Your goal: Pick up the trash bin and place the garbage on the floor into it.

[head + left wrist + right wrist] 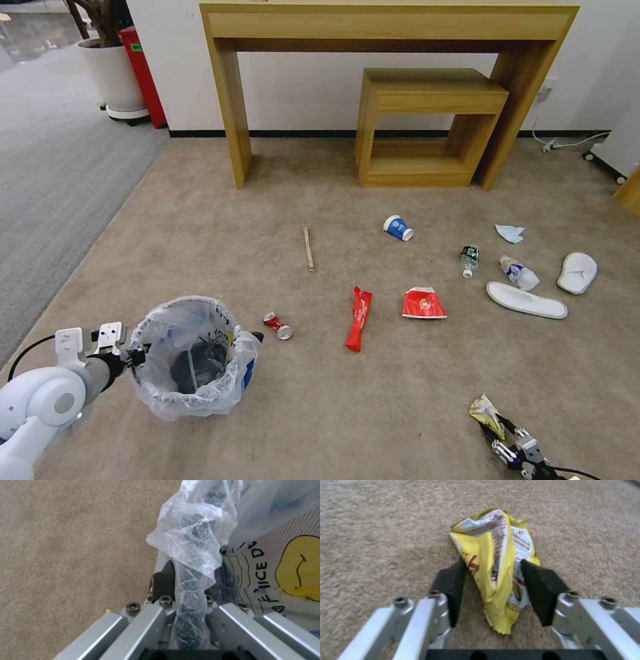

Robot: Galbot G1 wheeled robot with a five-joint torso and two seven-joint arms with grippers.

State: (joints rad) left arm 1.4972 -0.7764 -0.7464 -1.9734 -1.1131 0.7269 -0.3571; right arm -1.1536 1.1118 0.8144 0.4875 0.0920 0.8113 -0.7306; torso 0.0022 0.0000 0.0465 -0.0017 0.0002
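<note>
The trash bin (pixel 180 313) stands on the beige floor (pixel 373 400) at my lower left, white mesh with a crinkly clear bag (pixel 193 530). My left gripper (pixel 137 353) (pixel 188 580) is shut on its left rim. At the lower right, my right gripper (pixel 495 428) (pixel 491 565) is open low over the carpet, its pads on either side of a yellow wrapper (pixel 483 408) (pixel 496 542). Other garbage lies scattered: a crushed can (pixel 277 325), two red wrappers (pixel 359 319) (pixel 423 303), a wooden stick (pixel 309 249), a blue-white cup (pixel 398 228), a small bottle (pixel 469 259), a mask (pixel 510 233) and white slippers (pixel 526 299).
A tall wooden console table (pixel 390 27) with a smaller one (pixel 427 100) nested under it stands against the far wall. A red bin (pixel 143 73) and a white planter (pixel 113 73) sit at the far left by the grey carpet (pixel 53 167). A white cable (pixel 567 141) runs along the right wall.
</note>
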